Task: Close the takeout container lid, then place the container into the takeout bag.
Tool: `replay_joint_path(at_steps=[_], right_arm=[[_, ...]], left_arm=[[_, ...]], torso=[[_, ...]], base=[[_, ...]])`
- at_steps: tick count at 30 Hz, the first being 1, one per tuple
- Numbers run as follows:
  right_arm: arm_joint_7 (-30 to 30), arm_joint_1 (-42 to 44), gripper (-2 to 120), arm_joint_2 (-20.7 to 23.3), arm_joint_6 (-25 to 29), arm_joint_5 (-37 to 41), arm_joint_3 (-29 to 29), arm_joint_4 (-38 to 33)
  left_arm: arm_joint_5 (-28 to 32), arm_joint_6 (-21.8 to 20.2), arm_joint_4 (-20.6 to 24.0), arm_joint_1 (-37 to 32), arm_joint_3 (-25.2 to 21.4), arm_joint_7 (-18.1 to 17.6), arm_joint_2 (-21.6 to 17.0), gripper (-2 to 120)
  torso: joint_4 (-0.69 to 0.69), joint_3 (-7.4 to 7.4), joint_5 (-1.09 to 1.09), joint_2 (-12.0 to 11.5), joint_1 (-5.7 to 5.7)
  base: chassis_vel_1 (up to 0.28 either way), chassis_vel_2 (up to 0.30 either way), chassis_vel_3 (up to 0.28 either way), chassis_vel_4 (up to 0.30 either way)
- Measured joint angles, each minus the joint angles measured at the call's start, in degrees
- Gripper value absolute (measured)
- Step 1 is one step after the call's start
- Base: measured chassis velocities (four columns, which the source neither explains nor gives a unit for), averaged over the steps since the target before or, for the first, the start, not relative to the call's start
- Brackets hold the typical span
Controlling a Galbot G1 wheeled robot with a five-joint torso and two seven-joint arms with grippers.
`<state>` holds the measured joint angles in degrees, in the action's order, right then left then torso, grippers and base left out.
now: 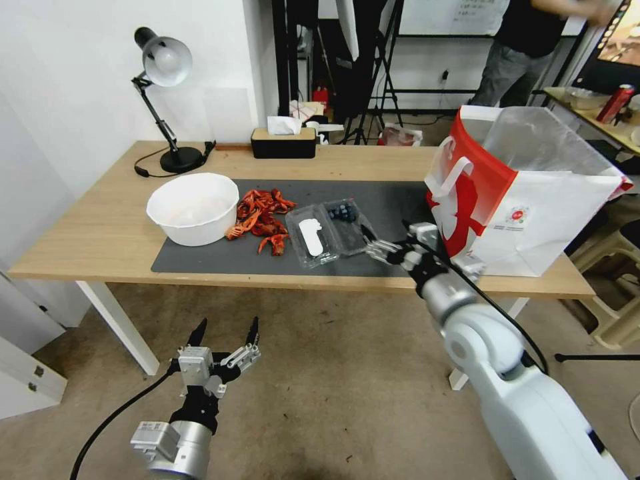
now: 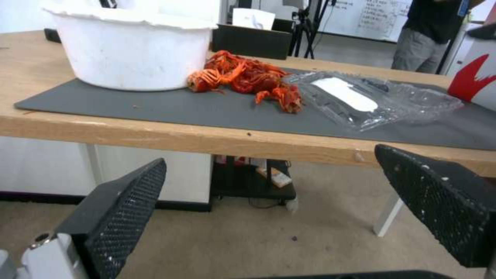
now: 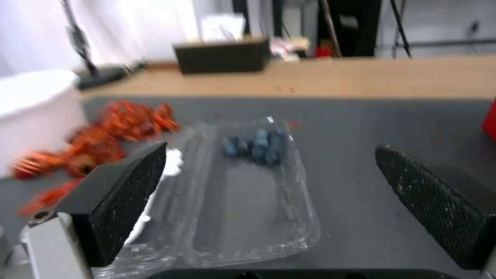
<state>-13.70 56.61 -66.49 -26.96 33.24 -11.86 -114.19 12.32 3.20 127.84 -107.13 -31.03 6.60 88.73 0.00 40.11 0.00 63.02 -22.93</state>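
Observation:
The takeout container (image 1: 333, 230) lies open and flat on the dark mat (image 1: 200, 257), a few blueberries (image 1: 343, 212) in its far half. Its lid (image 1: 308, 239), with the white label up, lies beside that half, toward the bowl. My right gripper (image 1: 371, 244) hovers open just at the container's near right corner; in the right wrist view the container (image 3: 248, 201) sits between and below the open fingers (image 3: 129, 193). The takeout bag (image 1: 533, 200) stands upright and open on the table's right end. My left gripper (image 1: 223, 337) hangs open over the floor, below the table's edge.
A white bowl (image 1: 193, 207) and a heap of red crayfish shells (image 1: 263, 217) sit on the mat left of the container. A desk lamp (image 1: 163, 100) and a black tissue box (image 1: 283, 141) stand at the table's back. A plastic stool (image 1: 620, 293) stands to the right.

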Motion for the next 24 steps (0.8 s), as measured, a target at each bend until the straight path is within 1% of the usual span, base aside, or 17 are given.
replay_joint_path(at_steps=[3,4,6,7,10,14,17,20,24], right_arm=[[-5.2,-5.1,100,-0.1,-5.1,0.4,2.7,3.1],[-5.2,-5.1,100,-0.1,-5.1,0.4,2.7,3.1],[-8.2,-8.1,100,-0.2,-8.8,1.1,3.7,5.0],[-8.2,-8.1,100,-0.2,-8.8,1.1,3.7,5.0],[-10.5,-12.2,100,-0.3,-13.9,2.5,5.1,7.7],[-11.8,-15.4,100,-0.3,-15.3,2.9,7.0,10.2],[-12.1,-18.7,100,0.1,-15.6,3.0,9.9,13.8],[-12.0,-19.6,100,0.7,-15.6,2.6,11.5,15.3],[-11.4,-19.7,100,1.5,-15.6,1.9,12.9,15.6]], left_arm=[[0.1,0.2,-0.4,0.0,-0.1,0.0,-0.2,100],[0.1,0.2,-0.4,0.0,-0.1,0.0,-0.2,100],[0.0,0.2,-0.7,-0.1,-0.1,0.1,-0.2,100],[0.0,0.2,-0.7,-0.1,-0.1,0.1,-0.2,100],[0.0,0.3,-1.1,-0.1,-0.3,0.1,-0.1,100],[0.0,0.3,-1.3,0.0,-0.4,0.1,-0.2,100],[0.0,0.4,-1.5,0.1,-0.4,0.1,0.1,100],[0.0,0.4,-1.6,0.1,-0.4,0.1,0.2,100],[0.0,0.6,-1.7,0.1,-0.4,0.1,0.3,100]], torso=[[0.0,0.0,0.0,0.0,0.0],[0.0,0.0,0.0,0.0,0.0],[0.0,0.0,-0.01,0.0,0.0],[0.0,0.0,-0.01,0.0,0.0],[-0.01,0.0,0.0,0.0,0.01],[0.0,0.0,0.0,0.0,0.01],[0.01,0.0,0.0,0.0,0.01],[0.0,0.0,0.0,0.0,0.01],[0.0,0.0,0.0,0.0,0.01]], base=[[0.0,0.0,0.0,0.0],[0.0,0.0,0.0,0.0],[0.0,0.0,0.0,0.0],[0.0,0.0,0.0,0.0],[0.0,0.0,0.0,0.0],[0.0,0.0,0.0,0.0],[0.0,0.0,0.0,0.0],[0.0,0.0,0.0,0.0],[0.0,0.0,0.0,0.0]])
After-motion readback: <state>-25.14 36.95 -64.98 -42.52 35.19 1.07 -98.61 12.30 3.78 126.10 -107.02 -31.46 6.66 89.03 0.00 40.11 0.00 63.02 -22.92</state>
